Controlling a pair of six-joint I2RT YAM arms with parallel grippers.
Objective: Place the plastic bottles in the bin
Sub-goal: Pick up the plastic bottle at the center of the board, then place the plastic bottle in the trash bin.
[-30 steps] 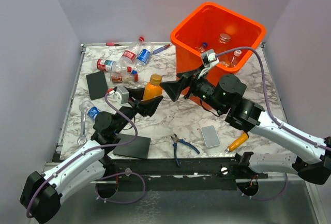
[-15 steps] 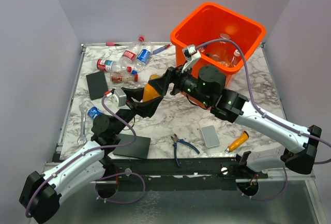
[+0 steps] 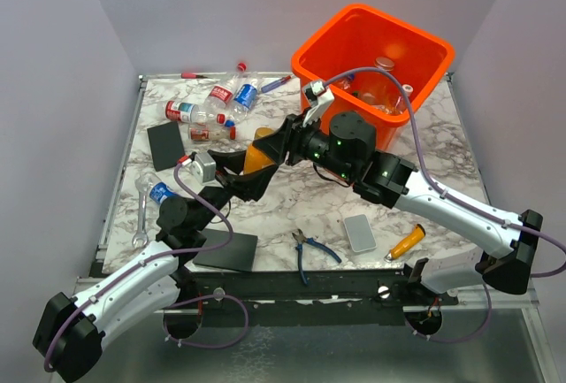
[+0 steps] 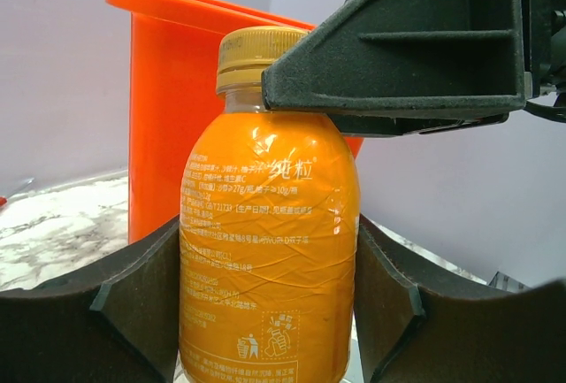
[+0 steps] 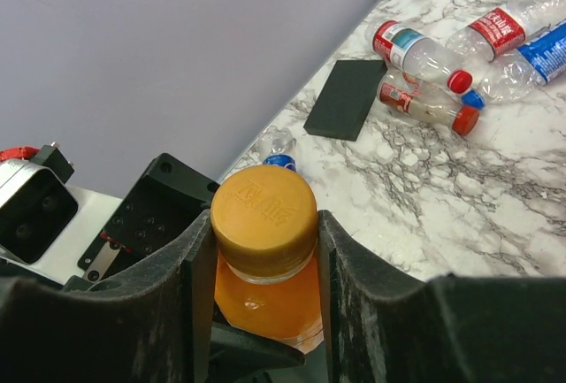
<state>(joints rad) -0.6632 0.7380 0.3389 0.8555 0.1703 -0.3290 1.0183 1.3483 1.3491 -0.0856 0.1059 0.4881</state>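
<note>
A small orange bottle is held upright over the marble table, just left of the orange bin, which stands at the table's far right corner; both arms grip the bottle at once.

The left wrist view shows it close up: a squat, rounded body wrapped in a wrinkled orange label with small white print, a short clear neck, and a dull yellow cap; the left gripper's fingers press against both sides of the body, pinching it low down; a dark finger of the right gripper lies against the cap; the bin's tall orange wall rises just behind.

The right wrist view looks down on the cap's round top, which has faint raised lettering; the right gripper's fingers lie against both sides of the cap, clamped on it; beyond, clear bottles with red and blue labels lie together on the marble beside a black pad.

All three views take in both grips, the left gripper below and the right gripper above; the top view alone shows a clear bottle lying inside the bin and blue-handled pliers near the front edge.
</note>
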